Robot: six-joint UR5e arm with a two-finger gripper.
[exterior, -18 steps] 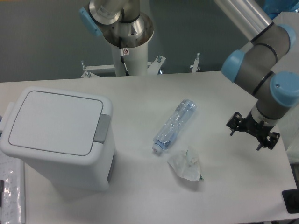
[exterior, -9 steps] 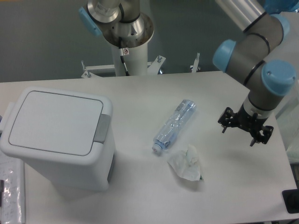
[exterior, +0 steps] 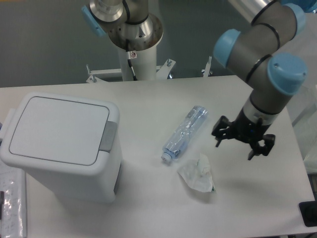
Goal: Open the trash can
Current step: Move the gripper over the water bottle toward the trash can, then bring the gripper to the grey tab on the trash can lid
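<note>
The trash can (exterior: 59,146) is a large white boxy bin at the left of the table. Its flat lid is shut and the grey push tab (exterior: 108,136) sits on its right rim. My gripper (exterior: 241,144) hangs above the right part of the table, far to the right of the bin, with its fingers spread apart and nothing between them.
A crushed clear plastic bottle (exterior: 184,132) lies in the middle of the table. A crumpled white tissue (exterior: 197,174) lies just below it, left of my gripper. The arm's white base column (exterior: 134,44) stands at the back. A dark object (exterior: 309,214) sits at the right front corner.
My gripper has moved leftward across the right side of the table, toward the bottle and tissue. The trash can lid has stayed shut.
</note>
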